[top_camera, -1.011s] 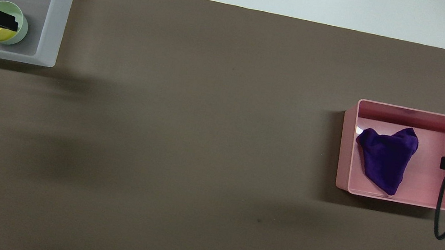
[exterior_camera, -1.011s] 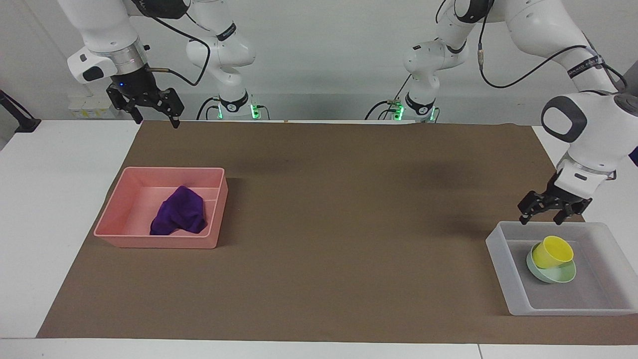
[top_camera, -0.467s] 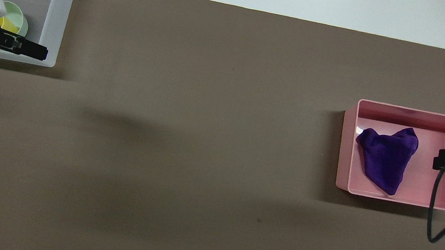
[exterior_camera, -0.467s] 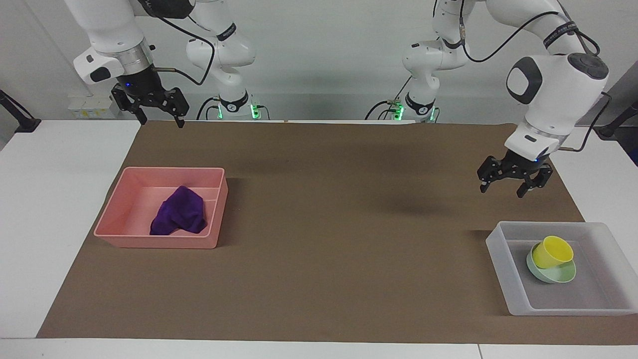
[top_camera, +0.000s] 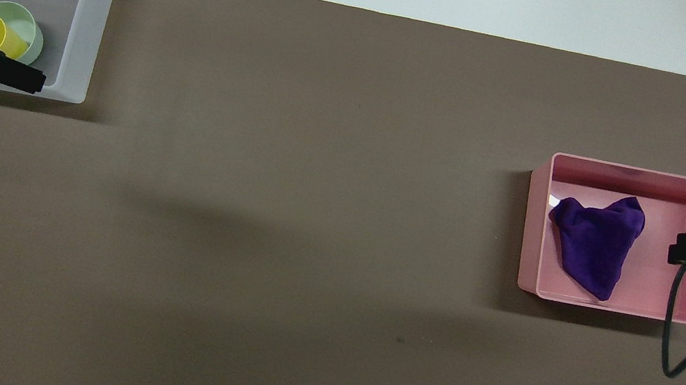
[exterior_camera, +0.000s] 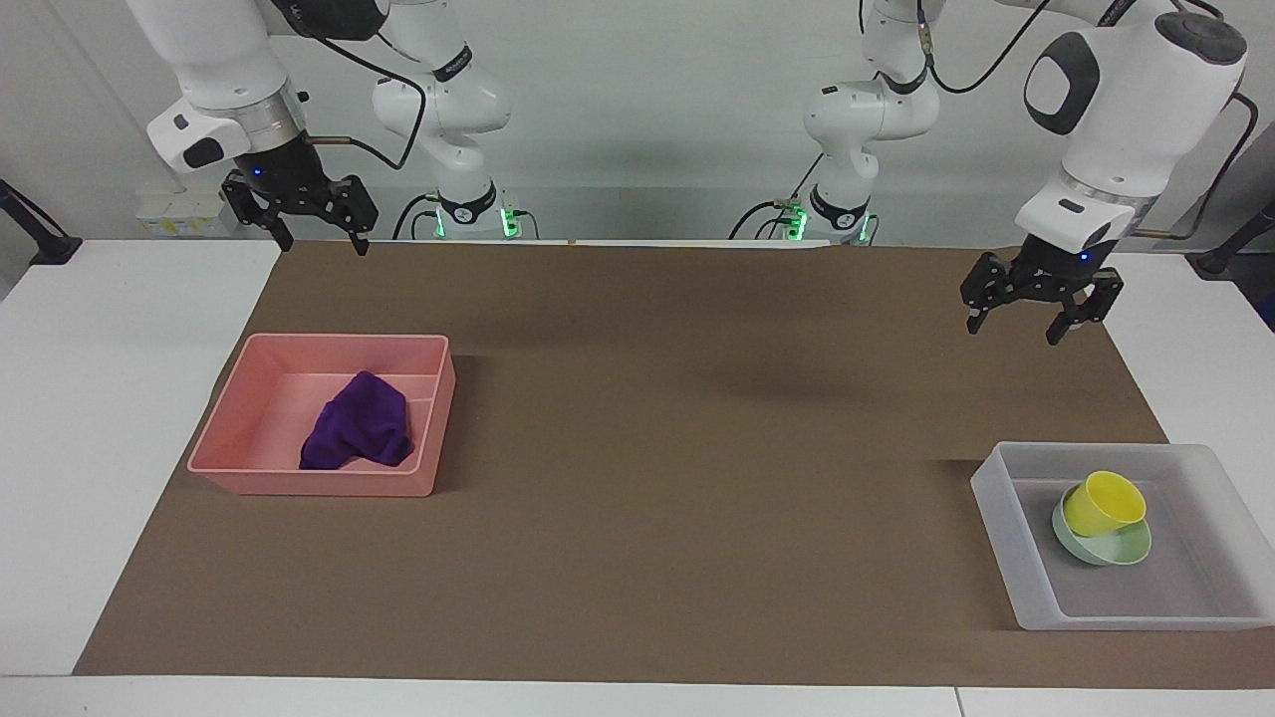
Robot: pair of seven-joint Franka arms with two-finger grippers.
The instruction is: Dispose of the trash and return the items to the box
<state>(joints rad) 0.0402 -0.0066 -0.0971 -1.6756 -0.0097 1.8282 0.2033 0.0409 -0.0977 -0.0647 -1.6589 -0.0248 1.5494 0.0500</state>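
the task looks finished: purple cloth (exterior_camera: 359,434) is seen in the pink bin (exterior_camera: 249,396), yellow cup (exterior_camera: 1102,503) and mint bowl (exterior_camera: 1108,548) in the frosted tray (exterior_camera: 1001,518); left pincer (exterior_camera: 1040,325) and right pincer (exterior_camera: 315,234) are raised, released, empty; only parking is called for.

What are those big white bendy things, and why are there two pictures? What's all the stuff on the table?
The white bendy things are two robot arms. Each ends in a black gripper with two fingers, like a pincher. One picture looks at the robots from across the table; the other looks down from above them, so everything seems flipped around.

On the brown mat sits a pink bin with a purple cloth inside. At the table's opposite end is a frosted white tray. In it a yellow cup rests tilted in a green bowl.

Nothing is being held. The left gripper hangs open above the mat, and the right gripper hangs open above the pink bin.
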